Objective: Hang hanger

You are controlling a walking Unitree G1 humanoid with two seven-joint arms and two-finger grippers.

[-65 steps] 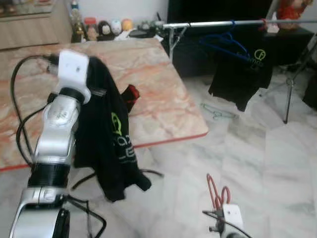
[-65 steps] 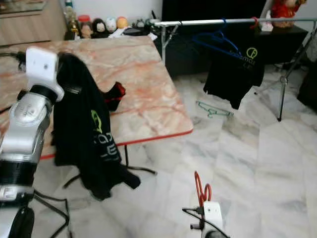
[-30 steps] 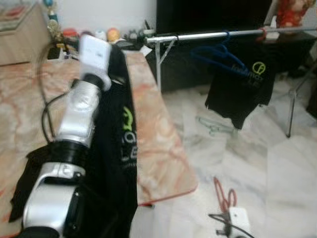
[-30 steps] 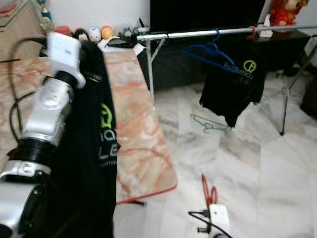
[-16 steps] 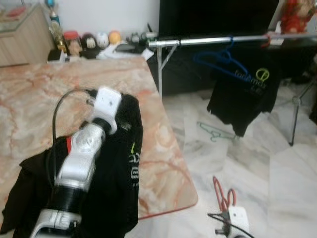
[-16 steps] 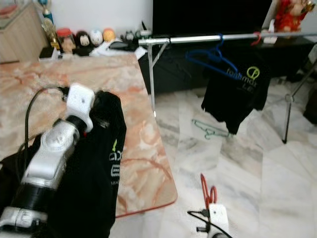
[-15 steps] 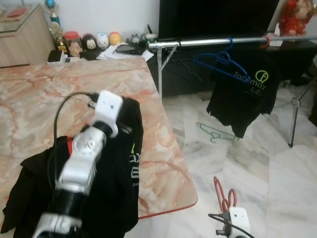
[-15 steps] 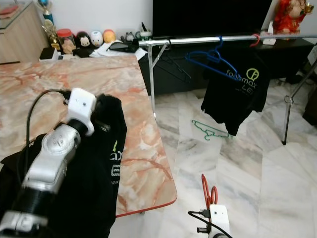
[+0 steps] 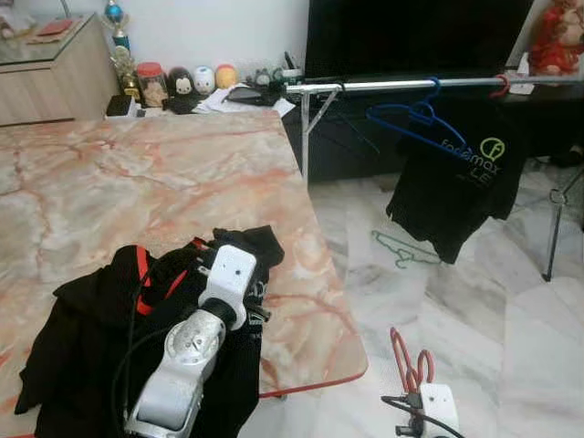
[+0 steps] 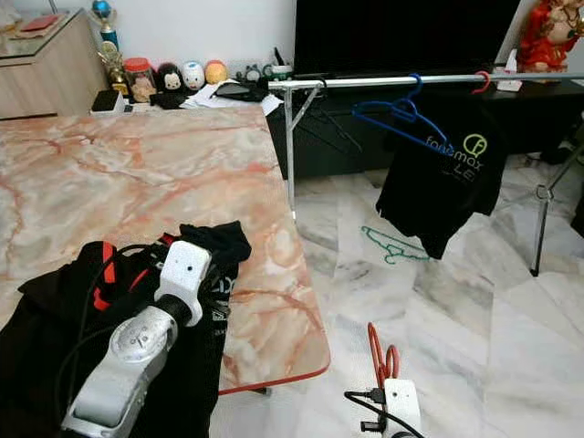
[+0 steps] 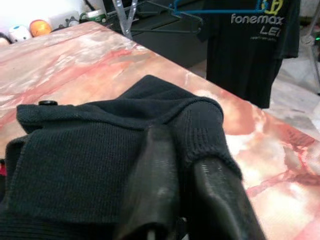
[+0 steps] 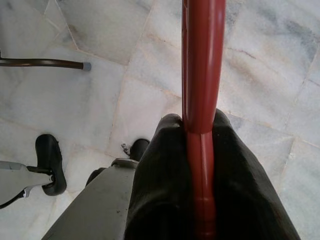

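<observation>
The right gripper (image 12: 201, 150) had its fingers (image 12: 160, 165) pinched tight on the stem of the red hanger (image 12: 201, 65), low over the marble floor (image 10: 474, 301), down beside the robot's right side. Over on the left, the left gripper (image 11: 180, 165) had its fingers (image 11: 152, 170) clamped on a fold of the black garment (image 11: 95, 145), which lay heaped on the near edge of the pink marble desk (image 9: 137, 173).

From here, my read was that the hanger needed feeding into the garment's neck before anything went up. That meant keeping the cloth pinned on the desk so the opening stayed findable. Well apart, across the floor, the rail (image 9: 401, 84) waited, with a blue hanger (image 9: 415, 117) and a black printed shirt (image 9: 465, 182) on it. A green hanger (image 10: 392, 245) lay on the floor beneath.
</observation>
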